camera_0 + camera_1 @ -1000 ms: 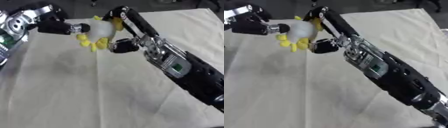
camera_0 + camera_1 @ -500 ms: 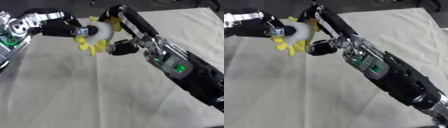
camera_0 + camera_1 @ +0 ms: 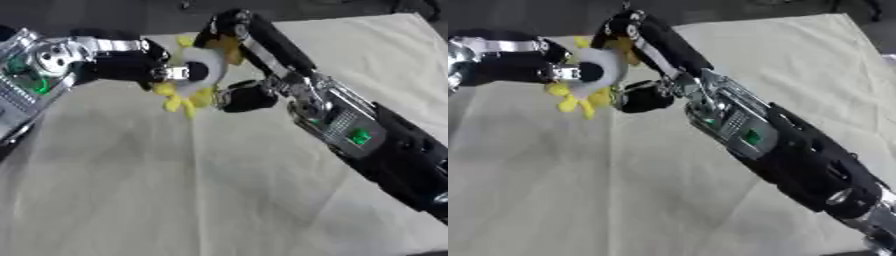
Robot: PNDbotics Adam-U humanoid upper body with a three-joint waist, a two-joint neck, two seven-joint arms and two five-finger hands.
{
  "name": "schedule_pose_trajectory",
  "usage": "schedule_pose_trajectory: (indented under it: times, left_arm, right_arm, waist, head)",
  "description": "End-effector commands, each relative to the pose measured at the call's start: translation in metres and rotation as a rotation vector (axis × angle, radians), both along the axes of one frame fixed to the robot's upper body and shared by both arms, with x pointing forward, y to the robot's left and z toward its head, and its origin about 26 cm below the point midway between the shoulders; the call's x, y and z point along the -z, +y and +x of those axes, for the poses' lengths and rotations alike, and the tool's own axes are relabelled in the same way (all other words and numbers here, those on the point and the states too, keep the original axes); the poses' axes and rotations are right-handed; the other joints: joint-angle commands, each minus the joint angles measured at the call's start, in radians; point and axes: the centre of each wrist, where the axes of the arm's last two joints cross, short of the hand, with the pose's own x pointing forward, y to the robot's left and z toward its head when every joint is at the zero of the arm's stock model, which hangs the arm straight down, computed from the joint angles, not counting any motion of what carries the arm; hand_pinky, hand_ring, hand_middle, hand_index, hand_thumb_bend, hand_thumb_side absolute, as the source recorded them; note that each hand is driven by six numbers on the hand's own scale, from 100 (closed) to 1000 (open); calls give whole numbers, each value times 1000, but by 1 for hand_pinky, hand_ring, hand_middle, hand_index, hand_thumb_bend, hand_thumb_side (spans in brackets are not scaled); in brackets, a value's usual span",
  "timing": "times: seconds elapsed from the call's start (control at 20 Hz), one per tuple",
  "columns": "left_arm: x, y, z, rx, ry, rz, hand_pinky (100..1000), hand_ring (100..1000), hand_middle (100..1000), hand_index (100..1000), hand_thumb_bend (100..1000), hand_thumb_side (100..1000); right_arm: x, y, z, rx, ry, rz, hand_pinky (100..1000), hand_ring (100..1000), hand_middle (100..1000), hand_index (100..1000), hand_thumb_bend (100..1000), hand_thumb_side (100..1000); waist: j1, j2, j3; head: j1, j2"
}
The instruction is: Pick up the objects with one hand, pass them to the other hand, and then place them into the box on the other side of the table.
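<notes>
Now the left hand (image 3: 131,67) has closed onto the yellow-and-white toy (image 3: 194,80), which the right hand (image 3: 229,37) apparently still grips. Handover is mid-way above the bench (image 3: 219,190).

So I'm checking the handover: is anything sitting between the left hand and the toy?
Nothing visible does. The left hand is already at the white and yellow plush toy, fingers against it, with the right hand on its far side. The cream cloth-covered table lies below.

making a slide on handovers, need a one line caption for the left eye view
Both hands meet on a white and yellow toy above the cloth: left hand and right hand each grip it mid-handover.
</notes>
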Motion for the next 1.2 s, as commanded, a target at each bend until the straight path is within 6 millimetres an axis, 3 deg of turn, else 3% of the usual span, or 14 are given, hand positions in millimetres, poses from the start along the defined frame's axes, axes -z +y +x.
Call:
schedule_pose_trajectory:
  times: [0.05,0.15,0.2,0.4,0.5,0.65,0.75,0.85,1.05,1.2]
  left_arm:
    - [-3,-2,4,-4,47,-1,787,707,583,642,100,456]
    - [-2,-1,7,-23,62,-17,764,646,506,563,100,237]
    - [-2,0,7,-35,62,-25,749,620,480,531,100,184]
    - [-3,6,12,-126,15,-33,706,549,396,424,100,169]
    - [-5,12,16,-192,-17,-33,668,509,365,384,100,160]
    - [-6,21,24,-300,-55,-32,656,482,342,364,100,159]
    - [-5,25,27,-355,-83,-30,654,475,333,360,100,158]
    - [-5,31,29,-400,-116,-29,650,469,332,360,100,154]
    - [0,43,34,-443,-156,-33,654,471,338,368,180,102]
    - [0,66,40,-492,-179,-25,656,472,339,370,208,100]
  right_arm:
    - [-11,-3,-5,6,-48,9,735,549,304,499,294,100]
    - [-8,-5,-5,22,-45,6,734,550,308,512,300,100]
    - [-7,-6,-5,27,-44,4,734,554,315,523,304,100]
    - [-4,-8,-6,46,-49,-6,728,591,390,605,445,100]
    - [-3,-9,-6,51,-57,-16,742,641,462,670,596,100]
    - [-2,-10,-6,53,-66,-52,782,731,584,780,708,117]
    - [-1,-11,-6,59,-70,-82,796,766,658,842,692,230]
    - [-1,-13,-6,73,-76,-105,816,817,786,906,665,398]
    - [-1,-17,-6,105,-83,-134,834,864,841,933,643,471]
    - [0,-21,-6,129,-74,-151,841,870,847,935,637,471]
  waist:
    - [5,-2,-2]
    - [5,-3,-1]
    - [4,-4,-1]
    - [3,-9,-2]
    - [2,-12,-1]
    - [1,-15,-2]
    - [1,-17,-3]
    - [2,-19,-3]
    - [2,-23,-6]
    - [4,-25,-5]
  head:
    - [2,-1]
    - [1,-2]
    - [1,-3]
    - [1,0]
    - [0,3]
    - [1,6]
    - [2,8]
    - [5,11]
    - [6,13]
    - [14,19]
